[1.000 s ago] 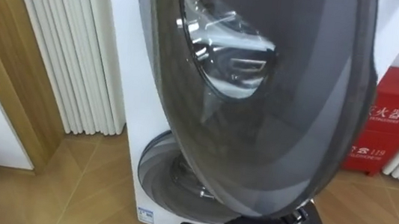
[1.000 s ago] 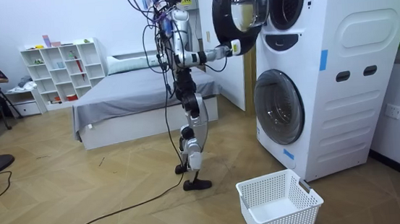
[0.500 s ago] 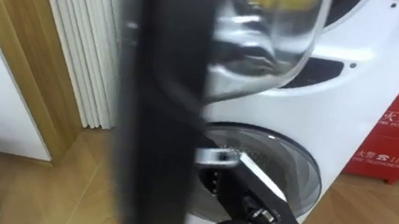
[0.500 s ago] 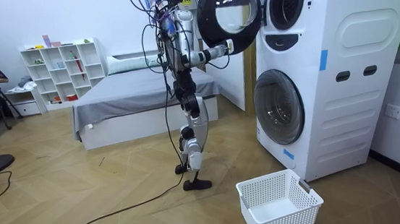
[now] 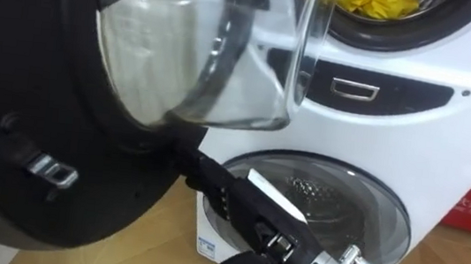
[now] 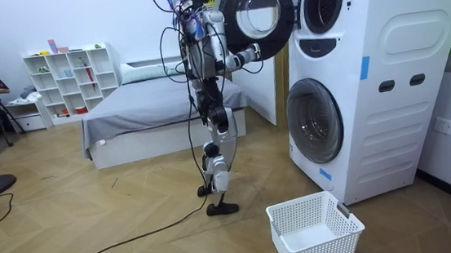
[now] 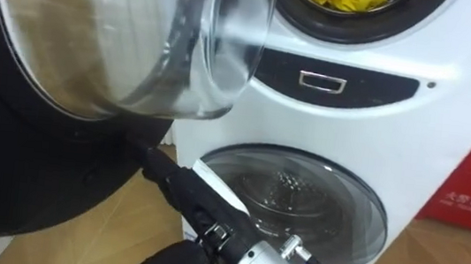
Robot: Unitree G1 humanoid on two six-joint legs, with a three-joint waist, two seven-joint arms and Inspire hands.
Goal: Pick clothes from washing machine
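Right hand (image 5: 240, 205) reaching up from below the door (image 5: 26, 170), fingers (image 5: 204, 175) stretched straight and laid against the door's inner face just under its glass bowl (image 5: 198, 66). Holding nothing, merely pressing, with the very tips lost against the dark rim. Door wide open.

Yellow clothes (image 5: 384, 1) bunched inside the upper drum, above and to the right of the door's bowl, untouched.

Probably the end of the door-opening step, with the picking not yet begun. Next, likely: off the door, then up and rightward past the bowl's edge into the drum. No clear long axis to the crumpled heap, so a grab from the front should do.

White basket (image 6: 315, 229) on the floor, well below the door.
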